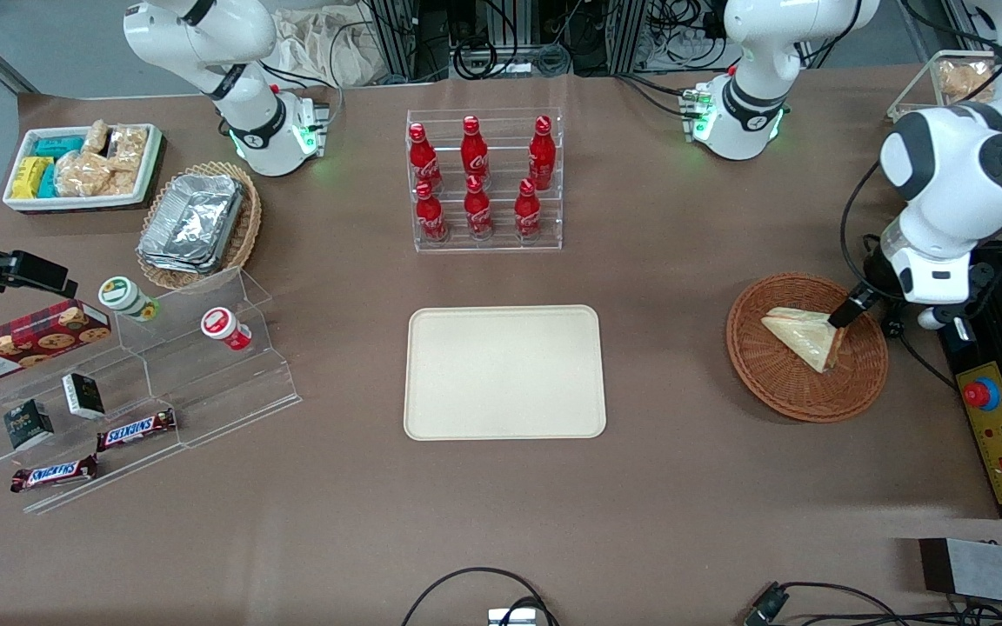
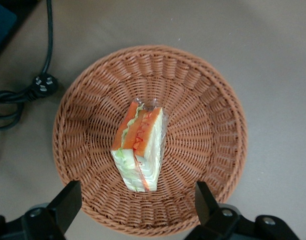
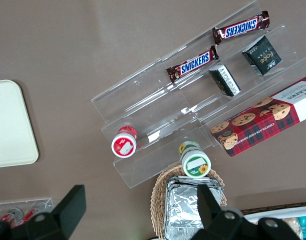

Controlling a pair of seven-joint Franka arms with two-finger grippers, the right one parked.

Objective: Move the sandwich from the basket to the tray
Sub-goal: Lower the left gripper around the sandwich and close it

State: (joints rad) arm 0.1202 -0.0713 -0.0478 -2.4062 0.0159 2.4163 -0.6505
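Front view: the sandwich [image 1: 801, 335] is seen lying in the round reddish-brown basket [image 1: 779, 382], which is set on the brown table [image 1: 684, 487] toward the working arm's end. The left arm's gripper [image 1: 840, 320] is held well above the basket; the sandwich is not touched by that gripper. In the left wrist view the fingers [image 2: 67, 200] are spread wide, one at each side over the basket's rim, and nothing is held between them. The sandwich is shown there wrapped in clear film, with its orange-red and green filling turned upward, roughly at the basket's middle. A black cable and plug [image 2: 42, 82] are seen on the table just beside the basket.

The cream tray [image 1: 505, 372] is placed flat at the middle of the table, well apart from the basket, and nothing is carried on it. A clear rack of red bottles [image 1: 484, 178] is stood farther from the front camera than the tray.
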